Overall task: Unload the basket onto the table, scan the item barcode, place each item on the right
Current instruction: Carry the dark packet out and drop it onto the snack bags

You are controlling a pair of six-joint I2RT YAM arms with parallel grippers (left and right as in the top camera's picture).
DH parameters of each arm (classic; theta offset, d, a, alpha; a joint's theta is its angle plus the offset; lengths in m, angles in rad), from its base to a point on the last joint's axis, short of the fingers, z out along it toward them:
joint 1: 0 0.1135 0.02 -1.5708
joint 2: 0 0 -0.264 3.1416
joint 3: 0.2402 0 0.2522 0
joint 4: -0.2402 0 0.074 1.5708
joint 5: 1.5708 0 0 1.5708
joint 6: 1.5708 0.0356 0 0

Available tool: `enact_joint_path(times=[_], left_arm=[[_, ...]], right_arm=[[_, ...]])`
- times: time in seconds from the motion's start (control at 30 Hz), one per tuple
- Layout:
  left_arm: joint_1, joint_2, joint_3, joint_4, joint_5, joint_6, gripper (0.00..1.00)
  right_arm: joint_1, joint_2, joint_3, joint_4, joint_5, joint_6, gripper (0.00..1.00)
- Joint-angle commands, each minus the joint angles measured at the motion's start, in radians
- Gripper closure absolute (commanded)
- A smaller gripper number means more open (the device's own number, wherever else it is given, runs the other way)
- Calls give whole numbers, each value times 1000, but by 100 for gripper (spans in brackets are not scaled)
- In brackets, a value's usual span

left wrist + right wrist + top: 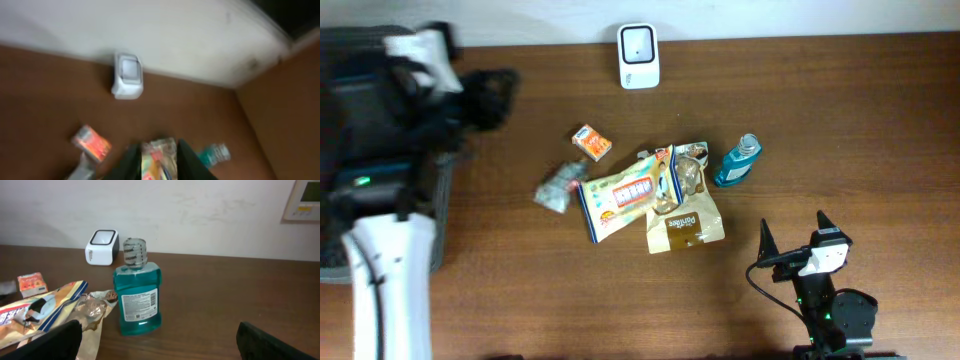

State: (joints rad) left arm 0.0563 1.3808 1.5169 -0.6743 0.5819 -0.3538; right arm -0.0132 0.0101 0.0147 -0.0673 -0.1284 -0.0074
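Note:
The white barcode scanner (639,55) (127,75) (101,246) stands at the table's back edge by the wall. Several items lie mid-table: a yellow-and-blue snack bag (625,195) (157,155), a small orange box (591,142) (91,141), a teal mouthwash bottle (738,160) (137,292) with its label toward the right wrist camera, and a brown pouch (685,225). My left gripper (157,162) hangs high above them, blurred, jaws a narrow gap apart and holding nothing; the bag shows through the gap. My right gripper (794,222) (160,345) stands wide open in front of the bottle, empty.
A grey crumpled packet (558,188) lies left of the snack bag. The left arm's white link (385,280) and dark, blurred wrist and gripper hang over a grey bin at the table's left end. A cream wall runs behind the scanner.

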Motion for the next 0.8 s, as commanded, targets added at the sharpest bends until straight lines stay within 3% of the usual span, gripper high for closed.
enact_joint_path(times=[0.0,0.17,0.33,0.6,0.77], left_arm=[[-162,87,2,-79,-146,0,78],[-331,226,2,-101,-288,0,69],[-351,254,3,-98,-373,13,60],[-348,131,12,-119,-393,117,37],[-348,3,12,-252,-434,117,20]], right_arm=[[1,-6,-9,-2,6,0,2],[1,-6,-9,-2,6,0,2],[1,-6,-9,-2,6,0,2],[1,-6,-9,-2,6,0,2],[1,-6,-9,-2,6,0,2]])
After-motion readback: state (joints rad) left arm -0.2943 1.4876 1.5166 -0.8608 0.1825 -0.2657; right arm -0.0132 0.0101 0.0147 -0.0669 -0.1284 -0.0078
